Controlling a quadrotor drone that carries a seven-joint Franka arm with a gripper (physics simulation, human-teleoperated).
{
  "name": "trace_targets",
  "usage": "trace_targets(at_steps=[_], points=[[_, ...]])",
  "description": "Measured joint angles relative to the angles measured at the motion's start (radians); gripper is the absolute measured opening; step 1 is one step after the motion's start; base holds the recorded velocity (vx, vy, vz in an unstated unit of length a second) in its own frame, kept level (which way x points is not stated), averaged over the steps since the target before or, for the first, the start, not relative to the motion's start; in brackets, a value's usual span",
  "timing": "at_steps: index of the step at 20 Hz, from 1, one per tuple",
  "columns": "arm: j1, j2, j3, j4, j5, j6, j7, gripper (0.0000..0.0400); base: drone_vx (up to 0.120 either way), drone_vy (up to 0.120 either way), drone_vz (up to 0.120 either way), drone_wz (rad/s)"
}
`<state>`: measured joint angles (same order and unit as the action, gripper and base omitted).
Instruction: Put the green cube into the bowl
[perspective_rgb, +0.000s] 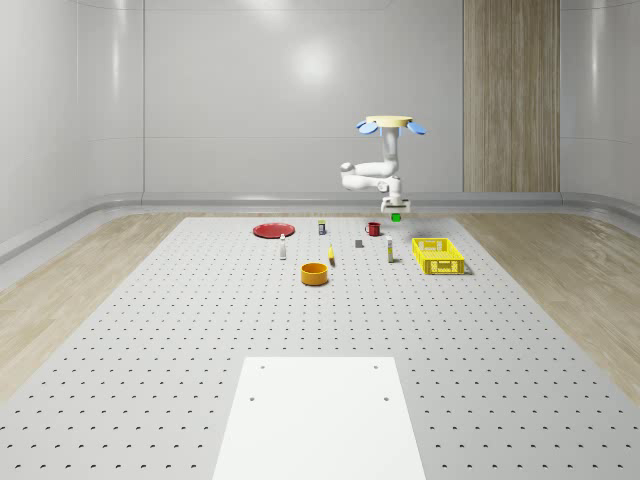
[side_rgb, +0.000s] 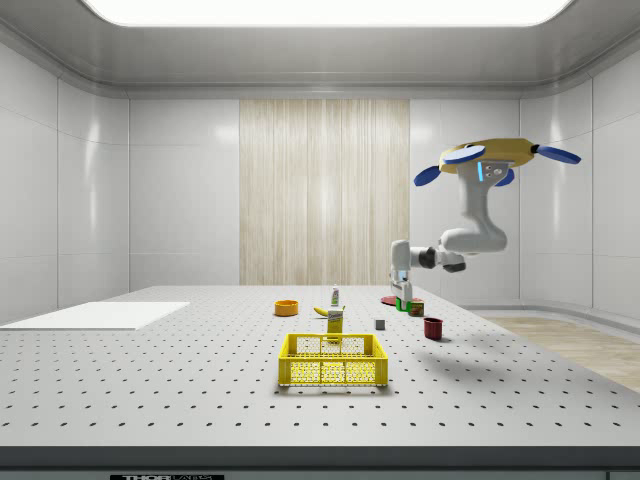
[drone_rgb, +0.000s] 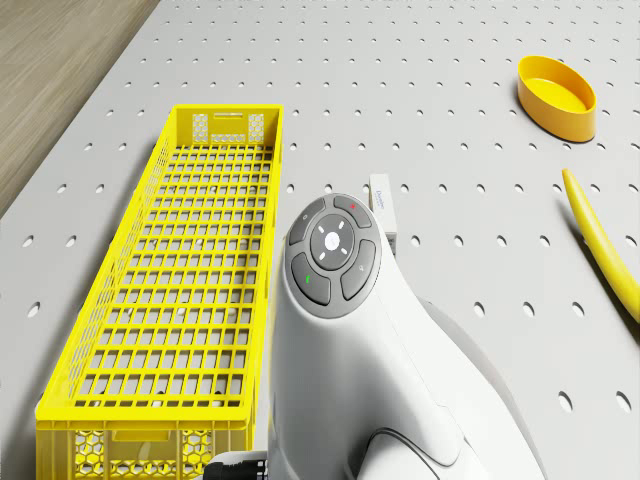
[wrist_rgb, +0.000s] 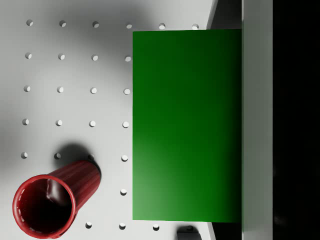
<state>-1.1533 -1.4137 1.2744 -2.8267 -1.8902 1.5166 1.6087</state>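
The green cube (perspective_rgb: 396, 217) hangs in the air above the table's far part, a little over the red mug (perspective_rgb: 373, 229). My gripper (perspective_rgb: 396, 211) is shut on it. In the wrist view the cube (wrist_rgb: 187, 125) sits flat against one finger (wrist_rgb: 257, 125), with the mug (wrist_rgb: 47, 200) on the table below. The orange bowl (perspective_rgb: 315, 273) stands on the table, nearer the camera and toward the whole-scene view's left; it is also in the drone view (drone_rgb: 556, 95). The drone (perspective_rgb: 388, 124) hovers high over the far table, arm bent down beneath it. From the side, cube (side_rgb: 401, 303) and gripper (side_rgb: 401, 292) hang to the left of the mug (side_rgb: 433, 328).
A yellow crate (perspective_rgb: 437, 255) stands to the right of the gripper in the whole-scene view. A banana (perspective_rgb: 331, 256), small bottles (perspective_rgb: 283, 248) and a red plate (perspective_rgb: 272, 230) lie around the bowl. A white sheet (perspective_rgb: 320, 415) covers the near table.
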Motion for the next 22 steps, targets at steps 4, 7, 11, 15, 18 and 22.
trace_targets(at_steps=[4, 7, 11, 15, 18, 22], points=[[-0.003, -0.008, 0.001, 0.001, 0.004, 0.007, 0.002, 0.025, 0.12, -0.12, 0.0, 0.0], [-0.004, -0.014, 0.002, 0.001, 0.006, 0.013, 0.004, 0.025, 0.12, -0.12, 0.0, 0.0], [-0.007, -0.021, 0.003, 0.001, 0.01, 0.02, 0.007, 0.025, 0.12, -0.12, 0.0, 0.0], [-0.009, -0.028, 0.005, 0.002, 0.013, 0.026, 0.009, 0.025, 0.12, -0.12, 0.0, 0.0], [-0.011, -0.033, 0.005, 0.002, 0.015, 0.031, 0.01, 0.025, 0.12, -0.12, 0.0, 0.0], [-0.013, -0.04, 0.006, 0.003, 0.018, 0.037, 0.013, 0.025, 0.12, -0.12, 0.0, 0.0]])
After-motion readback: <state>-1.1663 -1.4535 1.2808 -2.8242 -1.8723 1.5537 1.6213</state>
